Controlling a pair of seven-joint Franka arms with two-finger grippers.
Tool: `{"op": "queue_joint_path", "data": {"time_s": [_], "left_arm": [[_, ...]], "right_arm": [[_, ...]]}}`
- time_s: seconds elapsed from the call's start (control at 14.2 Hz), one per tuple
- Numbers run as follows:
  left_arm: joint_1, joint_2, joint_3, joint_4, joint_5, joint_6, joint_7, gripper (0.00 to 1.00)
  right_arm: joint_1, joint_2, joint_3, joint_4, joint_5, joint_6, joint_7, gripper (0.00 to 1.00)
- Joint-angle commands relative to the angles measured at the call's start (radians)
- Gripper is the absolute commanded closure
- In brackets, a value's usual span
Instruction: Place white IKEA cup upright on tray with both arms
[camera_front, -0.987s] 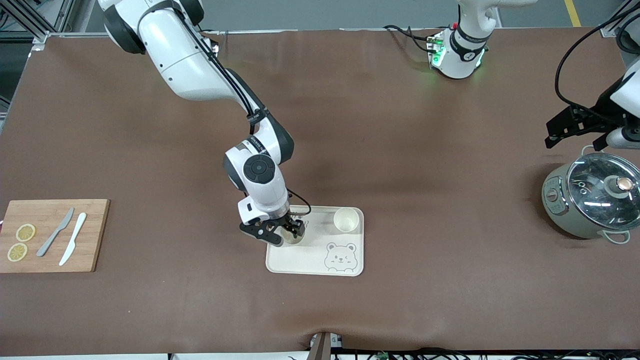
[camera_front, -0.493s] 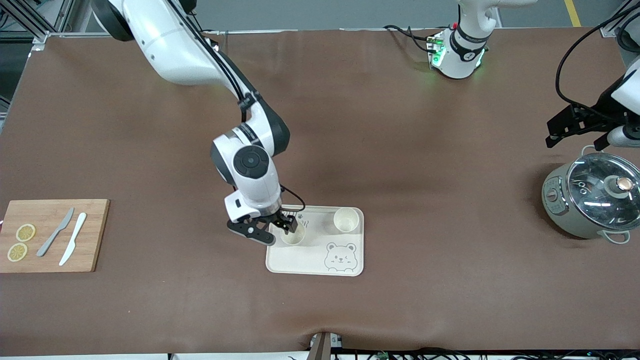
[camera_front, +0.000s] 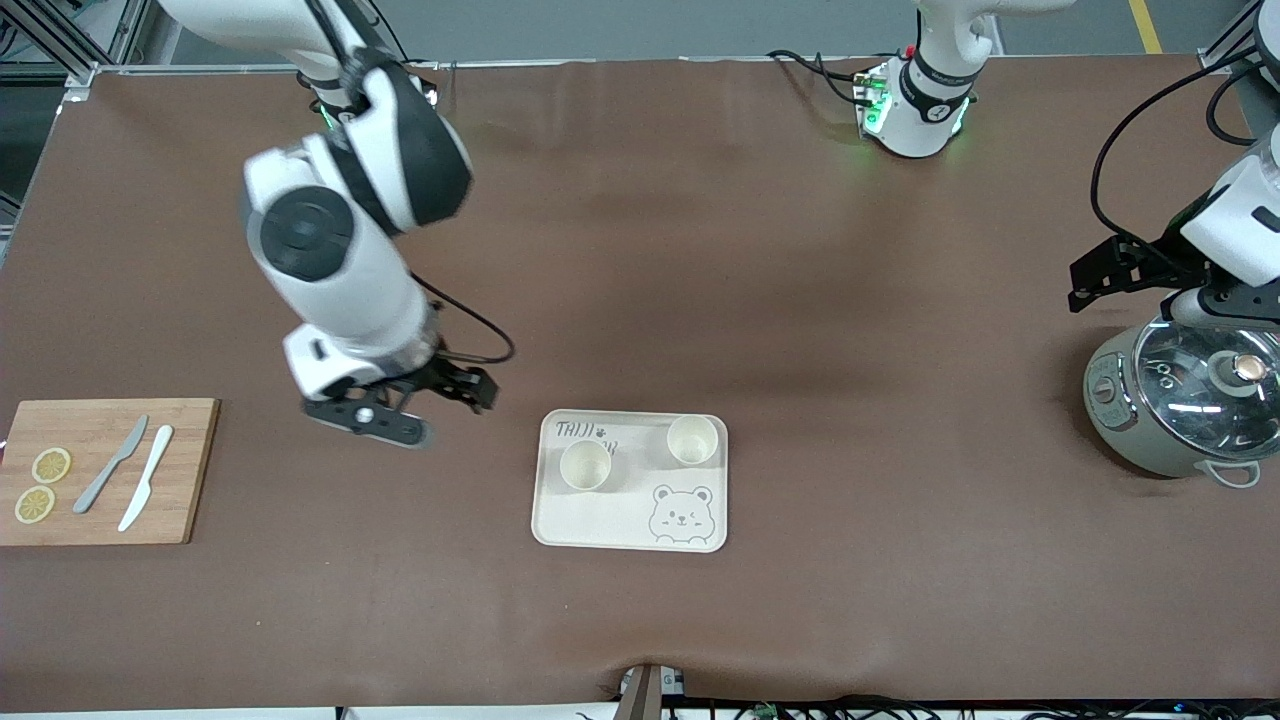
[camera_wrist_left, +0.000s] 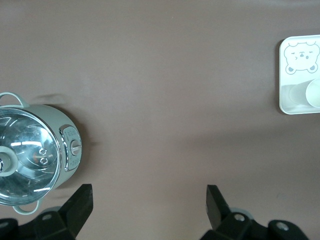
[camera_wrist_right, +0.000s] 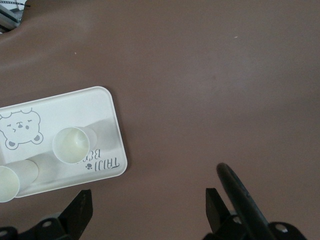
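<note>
The cream-white tray (camera_front: 610, 525) with the bear drawing lies on the brown table. Two white cups stand upright on it: one (camera_front: 585, 466) by the lettering and one (camera_front: 692, 440) at the corner toward the left arm's end. My right gripper (camera_front: 464, 386) is open and empty, up in the air over bare table between the cutting board and the tray. In the right wrist view my right gripper (camera_wrist_right: 147, 202) is over bare table, with the tray (camera_wrist_right: 102, 107) and both cups (camera_wrist_right: 73, 144) off to one side. My left gripper (camera_front: 1090, 280) is open and empty beside the pot.
A green cooking pot (camera_front: 1180, 400) with a glass lid stands at the left arm's end, also in the left wrist view (camera_wrist_left: 30, 155). A wooden cutting board (camera_front: 190, 470) with two knives and lemon slices lies at the right arm's end.
My right gripper has let go of the cup by the lettering, risen and pulled back toward the right arm's end. The cup stays upright on the tray. The left arm shifted slightly.
</note>
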Motion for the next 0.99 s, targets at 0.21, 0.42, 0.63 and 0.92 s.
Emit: {"op": "queue_joint_path", "data": {"time_s": [0.21, 0.42, 0.63, 0.92], "left_arm": [[0.003, 0.007, -0.002, 0.017, -0.014, 0.006, 0.010, 0.00], [0.000, 0.007, -0.004, 0.018, -0.009, 0.004, 0.016, 0.00], [0.000, 0.008, -0.008, 0.017, -0.009, 0.004, 0.018, 0.00], [0.001, 0.008, -0.008, 0.017, -0.009, 0.004, 0.018, 0.00]], "right_arm": [[-0.207, -0.137, 0.013, -0.037, 0.056, -0.143, -0.312, 0.00], [-0.306, -0.146, 0.012, -0.036, 0.059, -0.156, -0.467, 0.00], [-0.367, -0.146, 0.012, -0.036, 0.058, -0.182, -0.560, 0.00], [-0.390, -0.146, 0.010, -0.036, 0.056, -0.182, -0.597, 0.00]]}}
